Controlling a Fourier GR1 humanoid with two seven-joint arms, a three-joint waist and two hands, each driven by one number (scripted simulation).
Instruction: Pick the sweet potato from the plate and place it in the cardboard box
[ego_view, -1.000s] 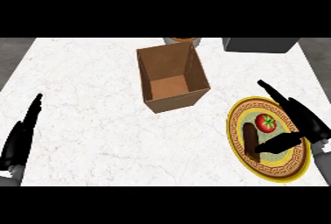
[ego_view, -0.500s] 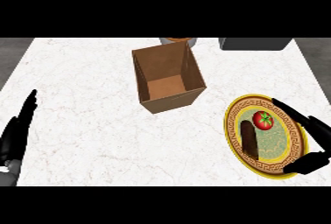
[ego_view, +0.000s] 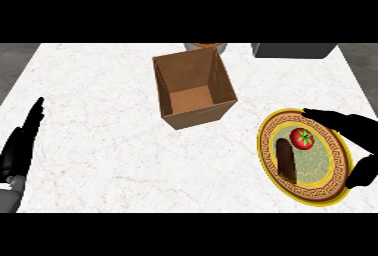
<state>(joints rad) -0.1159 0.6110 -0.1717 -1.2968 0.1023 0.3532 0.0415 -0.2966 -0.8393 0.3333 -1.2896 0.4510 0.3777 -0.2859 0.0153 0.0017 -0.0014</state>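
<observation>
R robot hand (ego_view: 353, 126) back at plate (ego_view: 319, 167) rim, sweet potato (ego_view: 286, 160) unmoved

Item: plate (ego_view: 263, 146), immediately left of right hand (ego_view: 359, 131), far rim under that hand. On plate: sweet potato (ego_view: 286, 160), farther from the hand; tomato (ego_view: 302, 138), nearer it. Item: cardboard box (ego_view: 193, 91), beyond and left of that hand, apart from plate. Item: left hand (ego_view: 21, 146), far left, at counter (ego_view: 103, 125) edge.

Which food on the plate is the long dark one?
The sweet potato, on the plate's left half; the tomato at its upper right is round and red.
</observation>
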